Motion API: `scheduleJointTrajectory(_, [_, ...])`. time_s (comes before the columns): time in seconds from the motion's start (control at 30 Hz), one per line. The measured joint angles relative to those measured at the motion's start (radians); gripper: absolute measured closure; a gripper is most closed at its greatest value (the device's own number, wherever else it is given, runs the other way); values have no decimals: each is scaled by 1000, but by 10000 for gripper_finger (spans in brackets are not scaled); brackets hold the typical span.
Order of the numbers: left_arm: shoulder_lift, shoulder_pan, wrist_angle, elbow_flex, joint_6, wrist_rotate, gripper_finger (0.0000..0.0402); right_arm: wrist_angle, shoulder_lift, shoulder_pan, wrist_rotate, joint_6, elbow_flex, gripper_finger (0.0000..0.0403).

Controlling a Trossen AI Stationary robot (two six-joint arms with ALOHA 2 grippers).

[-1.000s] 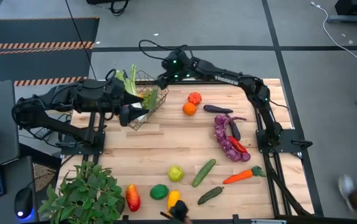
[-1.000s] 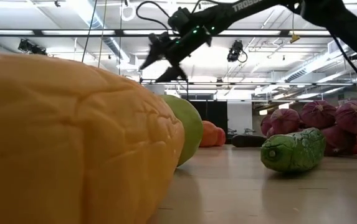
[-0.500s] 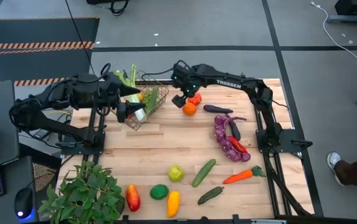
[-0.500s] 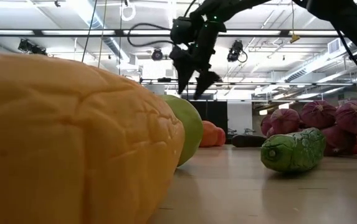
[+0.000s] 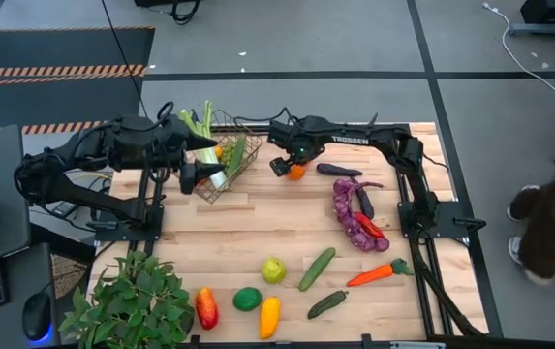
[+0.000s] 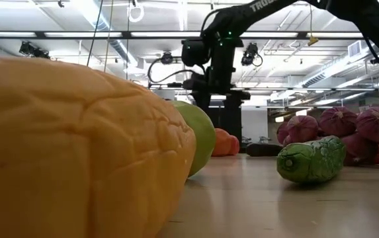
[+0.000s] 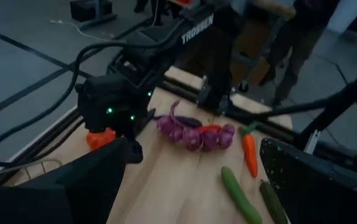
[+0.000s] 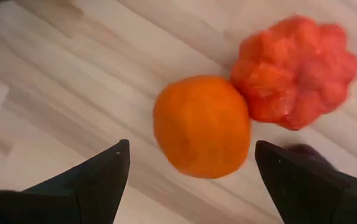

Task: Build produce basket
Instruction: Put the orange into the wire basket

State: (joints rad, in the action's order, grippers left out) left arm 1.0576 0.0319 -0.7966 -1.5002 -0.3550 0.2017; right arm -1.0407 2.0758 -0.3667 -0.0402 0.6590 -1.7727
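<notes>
The right tool (image 8: pixel 187 171) has swung from the basket (image 5: pixel 227 155) down over the orange (image 8: pixel 202 125), fingers wide; likely the next pick, while the left tool (image 5: pixel 192 176) stays open near the basket.

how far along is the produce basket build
Early stage. Done: the basket, standing on the table, already holds celery and some other green pieces. In hand: the right gripper is open directly above the orange, which touches a red piece, not yet gripped. Left: onions, carrot, cucumbers and the other pieces lie on the table.
</notes>
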Motion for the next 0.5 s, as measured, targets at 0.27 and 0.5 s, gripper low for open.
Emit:
scheduleJointTrajectory(0.27, [0, 0, -40, 0, -32, -31, 29, 106, -4, 19, -71, 1, 89, 54])
scheduleJointTrajectory(0.5, [0, 0, -40, 0, -45, -31, 29, 143, 2, 14, -34, -4, 160, 54])
